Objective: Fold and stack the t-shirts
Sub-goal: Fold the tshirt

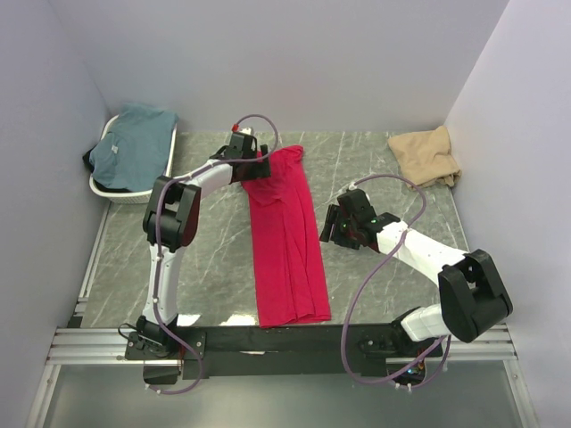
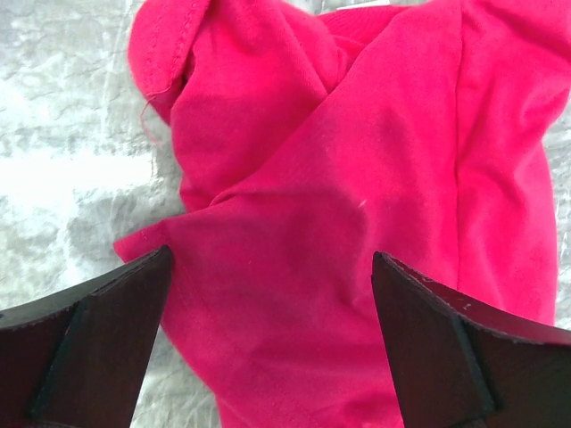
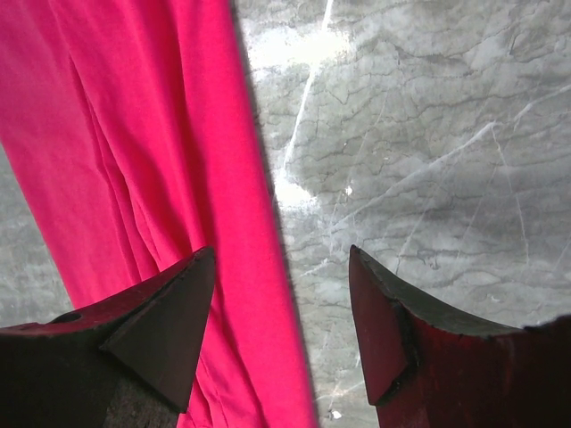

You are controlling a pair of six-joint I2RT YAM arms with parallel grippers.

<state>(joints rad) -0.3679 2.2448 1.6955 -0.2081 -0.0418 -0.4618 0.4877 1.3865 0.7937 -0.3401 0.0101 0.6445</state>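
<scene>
Probably a robotics lab cell: plain pale walls point(image 1: 312, 62) box in a marble-look counter point(image 1: 214, 267), and two robot arms point(image 1: 169, 223) stand bolted to a metal rail point(image 1: 89, 343).

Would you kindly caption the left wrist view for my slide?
Open left gripper above the bunched end of the red t-shirt.

Crimson red t-shirt point(image 1: 285, 241) was plain, centre of frame. Dusty teal t-shirt point(image 1: 136, 141) upper left, in a white basket point(image 1: 109, 190). Tan beige t-shirt point(image 1: 426, 156) upper right, plain. Table point(image 1: 205, 267) was grey marble pattern with white veins. Left arm point(image 1: 169, 223) and right arm point(image 1: 428, 254) were white with black joints.
</scene>
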